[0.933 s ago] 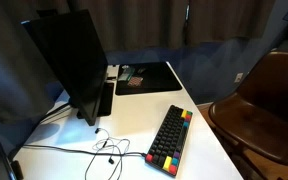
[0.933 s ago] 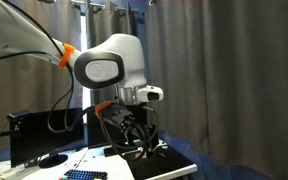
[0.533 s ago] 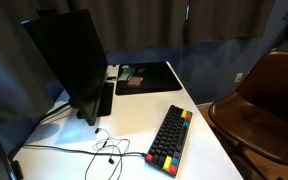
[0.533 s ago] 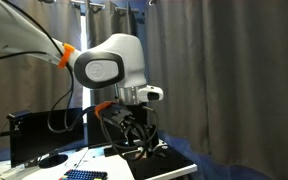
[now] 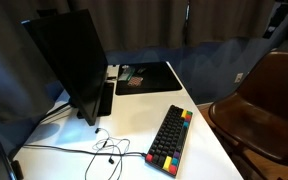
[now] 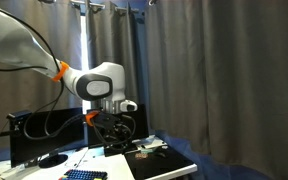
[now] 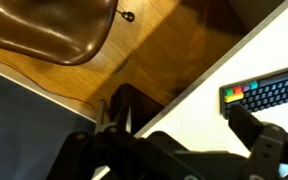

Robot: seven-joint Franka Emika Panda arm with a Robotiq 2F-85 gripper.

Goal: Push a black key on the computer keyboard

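Observation:
The computer keyboard [image 5: 171, 138] lies on the white desk [image 5: 124, 120] near its front edge. It has black keys and red, yellow, green and blue keys along one end. It also shows at the bottom of an exterior view [image 6: 84, 175] and at the right edge of the wrist view [image 7: 269, 93]. My gripper [image 6: 114, 138] hangs high by the desk's edge on the chair side, off to the side of the keyboard. In the wrist view the gripper [image 7: 176, 112] is open and empty, with bare white desk and the desk edge between its dark fingers.
A black monitor [image 5: 69, 60] stands at the left, with cables [image 5: 104, 150] in front of it. A flat black mouse mat [image 5: 149, 77] with small items lies at the back. A brown leather chair [image 5: 264, 100] stands by the desk on the wooden floor [image 7: 154, 60].
In an exterior view the arm has swung left and lower, further from the camera. The keyboard and desk items have not moved.

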